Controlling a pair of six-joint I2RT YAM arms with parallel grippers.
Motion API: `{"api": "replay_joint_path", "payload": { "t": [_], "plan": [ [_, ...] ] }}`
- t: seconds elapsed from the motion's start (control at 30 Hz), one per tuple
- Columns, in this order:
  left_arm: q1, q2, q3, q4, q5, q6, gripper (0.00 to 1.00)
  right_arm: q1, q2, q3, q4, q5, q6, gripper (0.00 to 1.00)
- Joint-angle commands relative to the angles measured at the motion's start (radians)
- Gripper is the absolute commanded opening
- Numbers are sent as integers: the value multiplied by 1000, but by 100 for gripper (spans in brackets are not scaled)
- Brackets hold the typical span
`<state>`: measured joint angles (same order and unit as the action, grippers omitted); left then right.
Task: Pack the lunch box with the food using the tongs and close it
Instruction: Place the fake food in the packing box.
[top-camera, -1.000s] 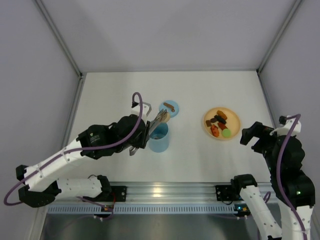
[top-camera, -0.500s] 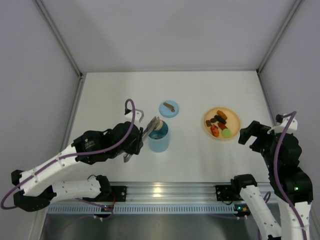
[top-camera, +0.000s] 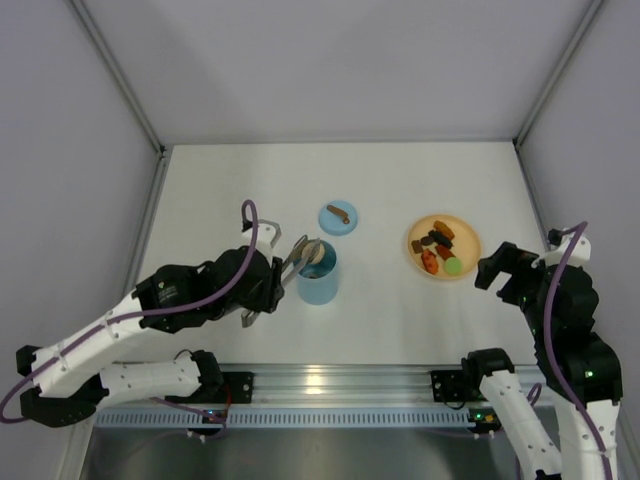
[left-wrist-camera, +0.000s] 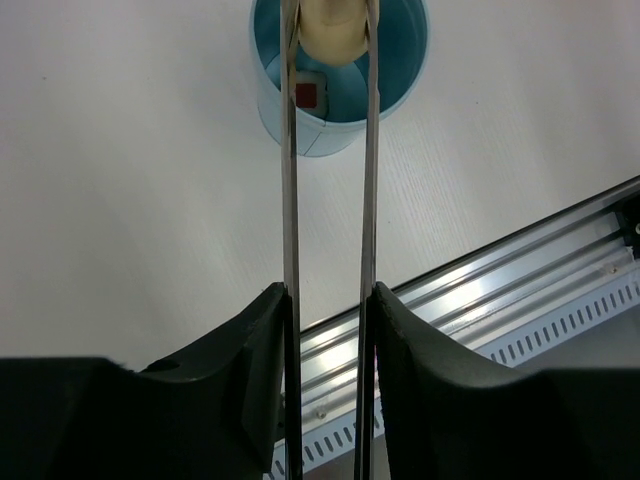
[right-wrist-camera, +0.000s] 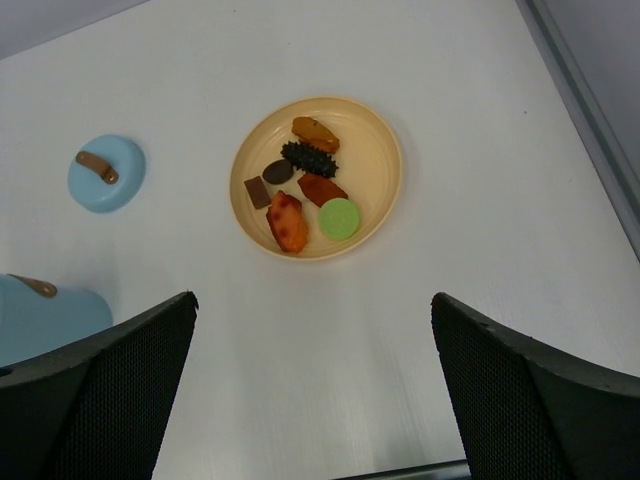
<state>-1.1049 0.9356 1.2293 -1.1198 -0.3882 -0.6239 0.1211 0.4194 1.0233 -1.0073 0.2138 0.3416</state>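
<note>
The left claw (left-wrist-camera: 328, 300) is pinching the tongs (left-wrist-camera: 290, 180). Its two black fingers (left-wrist-camera: 262, 340) press on the outside of the thin arms, which run nearly parallel up to the tub (left-wrist-camera: 300, 125). A pale round piece (left-wrist-camera: 335, 25) sits between the tong tips, right over the tub's open mouth, and a small red piece (left-wrist-camera: 307, 95) lies inside at the bottom. The tub stands upright on the bench (top-camera: 400, 180), near the front rail.

The lid (right-wrist-camera: 106, 173) lies flat just behind the tub, brown handle up and apart from it.

Off to the right is the plate (right-wrist-camera: 378, 150) with the rest of the food – an orange piece (right-wrist-camera: 315, 132), a dark spiky one (right-wrist-camera: 308, 157), two small brown bits, a red-brown piece, an orange-red one (right-wrist-camera: 288, 222) and a round green one (right-wrist-camera: 339, 217).

The right claw (right-wrist-camera: 312, 310) hangs above the bench on the near side of the plate, spread wide with nothing in it.
</note>
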Motion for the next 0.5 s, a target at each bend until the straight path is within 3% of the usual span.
{"api": "replay_joint_path", "payload": {
  "t": [0.0,0.47],
  "plan": [
    [-3,-15,-5,11,9,0,44,-12,-4,0,59,-8,2,99],
    [-3,-8,48,14,9,23,52,-12,-11,-11,61,-11,5,100]
  ]
}}
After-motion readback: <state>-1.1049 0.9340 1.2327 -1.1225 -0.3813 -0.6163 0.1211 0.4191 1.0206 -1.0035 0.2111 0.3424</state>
